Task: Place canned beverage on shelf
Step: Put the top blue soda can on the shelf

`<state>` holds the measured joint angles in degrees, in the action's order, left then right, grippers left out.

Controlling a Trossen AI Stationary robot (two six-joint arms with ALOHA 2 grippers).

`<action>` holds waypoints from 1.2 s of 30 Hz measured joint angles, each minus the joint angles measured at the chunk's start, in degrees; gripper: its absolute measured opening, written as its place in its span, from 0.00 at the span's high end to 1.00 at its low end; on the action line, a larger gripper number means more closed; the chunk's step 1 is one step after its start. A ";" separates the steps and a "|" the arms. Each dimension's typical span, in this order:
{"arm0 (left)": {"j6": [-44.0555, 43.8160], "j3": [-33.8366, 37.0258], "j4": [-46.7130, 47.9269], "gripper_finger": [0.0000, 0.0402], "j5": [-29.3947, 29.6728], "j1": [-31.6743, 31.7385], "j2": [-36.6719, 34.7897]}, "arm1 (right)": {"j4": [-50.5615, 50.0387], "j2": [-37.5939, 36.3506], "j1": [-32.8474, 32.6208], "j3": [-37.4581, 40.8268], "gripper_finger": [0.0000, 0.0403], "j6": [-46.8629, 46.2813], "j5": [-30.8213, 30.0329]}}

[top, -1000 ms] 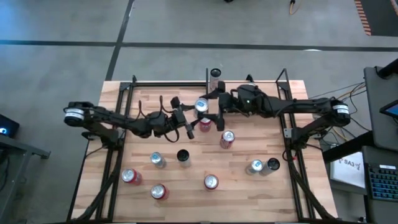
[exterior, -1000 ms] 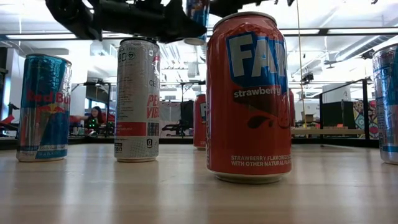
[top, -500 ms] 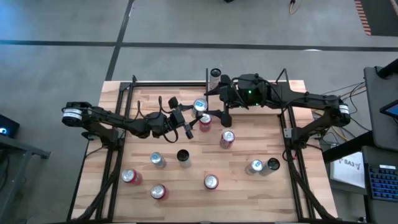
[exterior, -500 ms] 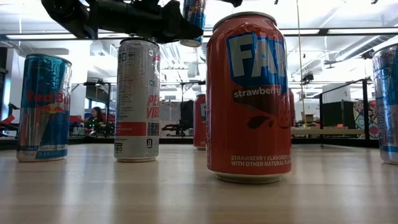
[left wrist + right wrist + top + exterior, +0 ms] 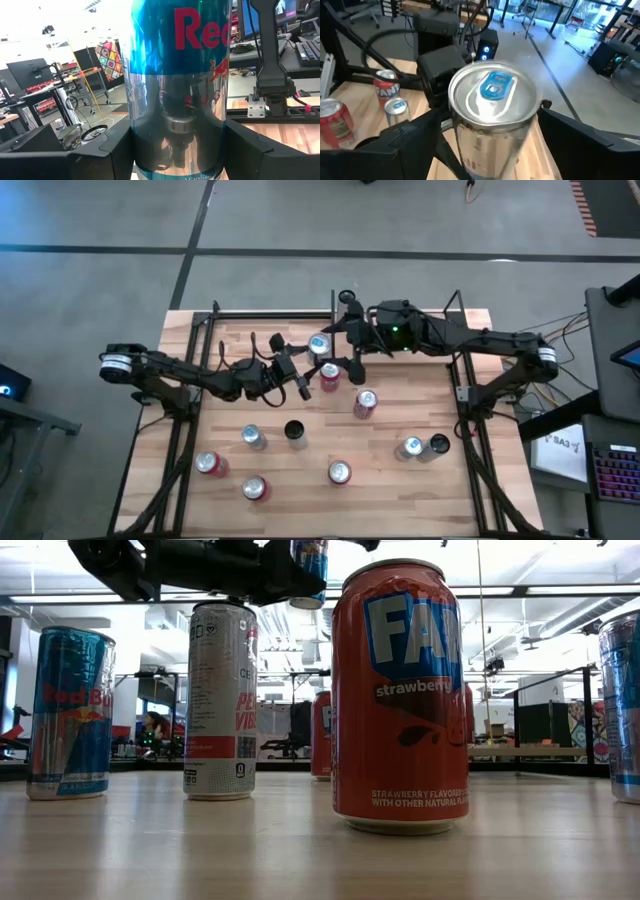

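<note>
A blue and silver Red Bull can [image 5: 177,85] hangs upright above the table's middle [image 5: 319,345], with my left gripper [image 5: 312,358] shut on it. My right gripper [image 5: 490,150] is open. It comes from the table's right, and its fingers stand on either side of the can's top [image 5: 492,95] without touching. The shelf [image 5: 530,751], a light-wood board between black posts, shows far back on the right in the low view. A dark can top [image 5: 346,298] shows at the table's far edge. My left gripper pinches the Red Bull can between its two fingers, one on each side of the can's body [image 5: 137,140]. The fingers come about level from the table's left. The can stands upright in the hold, lifted clear of the table, with its bottom [image 5: 310,600] in the air.
Several cans stand on the wooden tabletop: two red ones [image 5: 329,377] [image 5: 365,402] close under the grippers, and others along the near half [image 5: 253,437] [image 5: 339,472] [image 5: 410,447]. A Fanta can [image 5: 400,695] stands nearest the low camera. Black frame rods run along both table sides.
My right gripper has risen beside the held can and shifted a little toward the table's far edge, staying open. My left gripper and the can have kept their place.
</note>
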<state>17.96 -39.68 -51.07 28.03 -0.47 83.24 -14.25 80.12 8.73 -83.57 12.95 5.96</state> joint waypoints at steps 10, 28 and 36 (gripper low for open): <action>-0.04 -0.02 0.28 0.47 0.63 0.00 0.00 | 0.49 3.90 0.04 -4.17 0.26 1.43 -0.04; 0.06 -0.13 0.21 0.26 1.03 -0.22 -0.06 | -2.24 2.90 0.80 -4.55 0.45 -1.11 -0.37; 0.04 -0.13 0.27 0.23 1.02 -0.51 -1.35 | -11.21 1.14 3.71 -7.54 0.45 -0.92 -0.37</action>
<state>18.00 -39.81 -50.80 29.05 -0.98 81.90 -25.47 81.26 12.44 -91.12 12.03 5.58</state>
